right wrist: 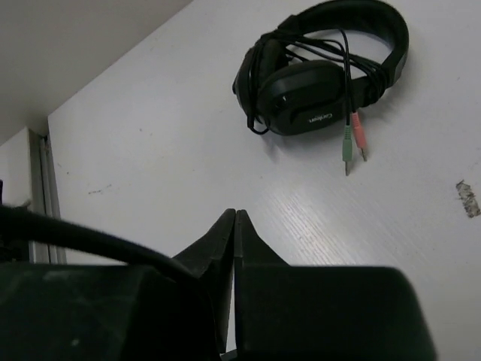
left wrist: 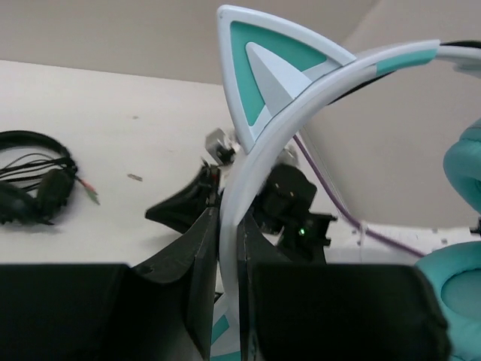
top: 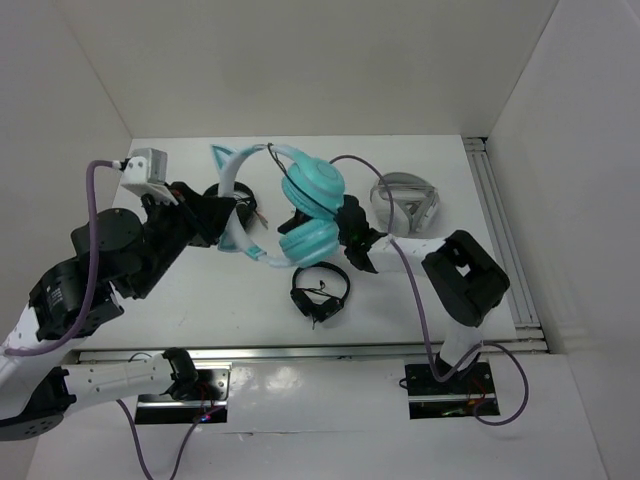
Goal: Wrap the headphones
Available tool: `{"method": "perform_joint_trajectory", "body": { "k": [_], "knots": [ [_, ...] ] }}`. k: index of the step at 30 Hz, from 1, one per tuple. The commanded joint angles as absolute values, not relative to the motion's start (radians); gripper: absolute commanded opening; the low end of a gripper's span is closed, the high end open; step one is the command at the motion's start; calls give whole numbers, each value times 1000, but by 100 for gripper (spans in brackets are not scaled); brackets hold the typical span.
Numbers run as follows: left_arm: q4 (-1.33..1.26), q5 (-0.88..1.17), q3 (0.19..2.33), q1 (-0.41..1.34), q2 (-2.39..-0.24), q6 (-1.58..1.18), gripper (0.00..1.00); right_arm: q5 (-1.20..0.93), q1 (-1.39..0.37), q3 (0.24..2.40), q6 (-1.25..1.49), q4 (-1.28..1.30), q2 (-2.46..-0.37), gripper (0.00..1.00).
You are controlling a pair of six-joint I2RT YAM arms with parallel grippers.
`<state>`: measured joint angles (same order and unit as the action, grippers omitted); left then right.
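Headphones point(left wrist: 301, 105) in left gripper point(left wrist: 229, 226)

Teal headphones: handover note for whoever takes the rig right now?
Left gripper: shut on the pale headband of the headphones, holding them by it.
Right gripper: jaws together, nothing seen between them, beside the lower earcup.
Cable: too thin to trace; no neat wrap visible.
Done: headphones gripped.
Left: wind the cable round them and set them down.
Black headphones and white-grey headphones lie on the table; leave them.
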<state>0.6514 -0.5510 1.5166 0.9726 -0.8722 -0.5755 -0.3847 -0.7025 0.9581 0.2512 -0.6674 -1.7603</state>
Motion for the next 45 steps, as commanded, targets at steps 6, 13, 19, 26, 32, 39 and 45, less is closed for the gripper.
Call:
{"method": "perform_joint_trajectory", "body": {
  "k": [6, 13, 19, 26, 32, 39, 45],
  "knots": [
    [694, -1188, 1562, 974, -860, -919, 0, -365, -730, 915, 302, -747, -1697, 0],
    [735, -1319, 1591, 914, -956, -1023, 0, 38, -989, 885, 229, -433, -1393, 0],
    [670, -1177, 1611, 750, -1080, -897, 0, 346, -1267, 907, 207, -227, -1261, 0],
    [649, -891, 1577, 542, -1140, -838, 0, 686, -1424, 1009, 135, -23, -1227, 0],
    [647, -767, 1568, 358, -1195, -772, 0, 741, -1465, 1052, 83, 26, -1204, 0],
    [643, -557, 1500, 313, -1267, -647, 0, 732, -1465, 1193, 6, 109, -1213, 0],
    [733, -522, 1465, 406, -1342, -552, 0, 756, -1439, 1357, -101, 241, -1287, 0]
  ]
}}
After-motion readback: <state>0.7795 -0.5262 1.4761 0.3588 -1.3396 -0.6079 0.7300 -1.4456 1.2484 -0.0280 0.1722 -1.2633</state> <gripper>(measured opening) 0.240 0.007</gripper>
